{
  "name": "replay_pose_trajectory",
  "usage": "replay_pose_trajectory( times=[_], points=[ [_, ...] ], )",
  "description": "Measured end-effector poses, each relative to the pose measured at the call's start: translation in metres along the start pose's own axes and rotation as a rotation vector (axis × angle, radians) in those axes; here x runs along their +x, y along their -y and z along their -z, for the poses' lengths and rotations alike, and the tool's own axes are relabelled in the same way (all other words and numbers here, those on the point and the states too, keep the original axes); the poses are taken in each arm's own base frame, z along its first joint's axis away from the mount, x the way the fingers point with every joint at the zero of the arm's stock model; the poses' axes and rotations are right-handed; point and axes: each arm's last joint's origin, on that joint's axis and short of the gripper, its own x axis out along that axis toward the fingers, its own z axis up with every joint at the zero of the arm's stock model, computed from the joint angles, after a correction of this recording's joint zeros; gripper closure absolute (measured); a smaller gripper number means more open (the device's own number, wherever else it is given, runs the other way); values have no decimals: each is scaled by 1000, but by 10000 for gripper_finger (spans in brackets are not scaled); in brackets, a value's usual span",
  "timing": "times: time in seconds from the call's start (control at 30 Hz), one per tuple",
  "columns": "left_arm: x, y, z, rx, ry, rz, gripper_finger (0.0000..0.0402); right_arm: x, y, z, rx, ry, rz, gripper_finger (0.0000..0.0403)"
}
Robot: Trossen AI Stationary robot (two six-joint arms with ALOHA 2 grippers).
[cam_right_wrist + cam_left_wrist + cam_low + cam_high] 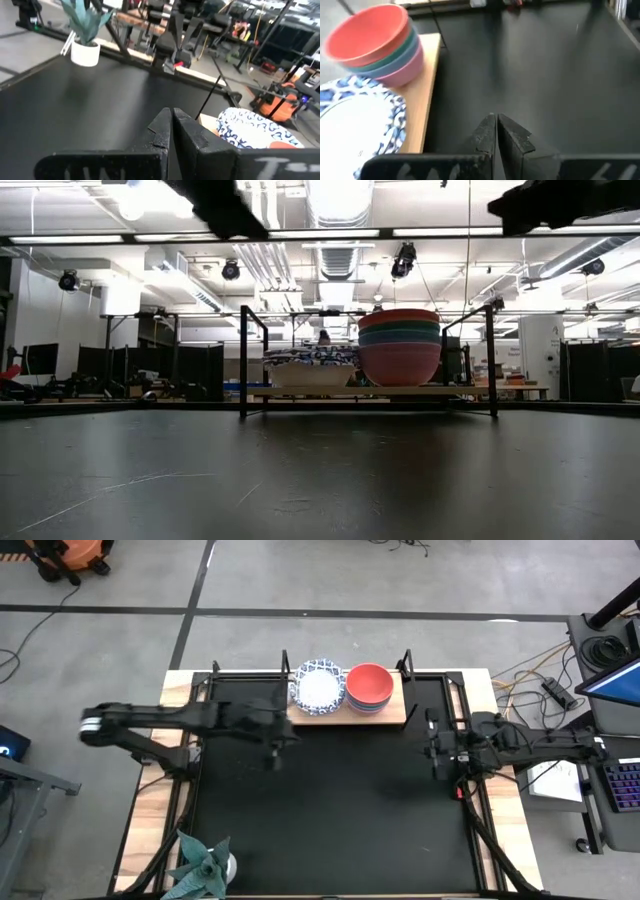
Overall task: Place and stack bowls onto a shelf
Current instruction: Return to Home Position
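Currently, the white-and-blue bowls (318, 687) are stacked on the left half of the wooden shelf (396, 712), beside the pink, blue, green and red stack (399, 348), red uppermost; the shelf stands at the far edge of the black tabletop (340, 810). The left gripper (496, 120) hangs above the tabletop near the shelf's left end, the right gripper (171, 116) at the tabletop's right edge, both with jaws pressed together, empty.

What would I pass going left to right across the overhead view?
spiky plant → left gripper, shut → white-and-blue bowls → red-topped bowl stack → right gripper, shut
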Motion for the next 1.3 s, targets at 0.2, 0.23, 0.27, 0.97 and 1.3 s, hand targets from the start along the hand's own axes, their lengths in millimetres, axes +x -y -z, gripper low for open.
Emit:
replay_pose_trajectory(
  times=[0.2,0.23,0.27,0.97,1.3],
  points=[
    [-42,5,46,-60,196,-23,402,-14,-5,6,41,69,-7,394],
    [-48,6,52,-70,227,-25,402,-15,-6,8,58,78,-14,394],
    [-53,7,59,-75,254,-27,402,-16,-7,11,78,86,-25,394],
    [-92,21,178,-115,650,-58,402,-14,-29,76,135,173,10,394],
    [-60,25,203,-202,596,-25,401,-11,-31,83,148,247,-2,394]
  ],
)
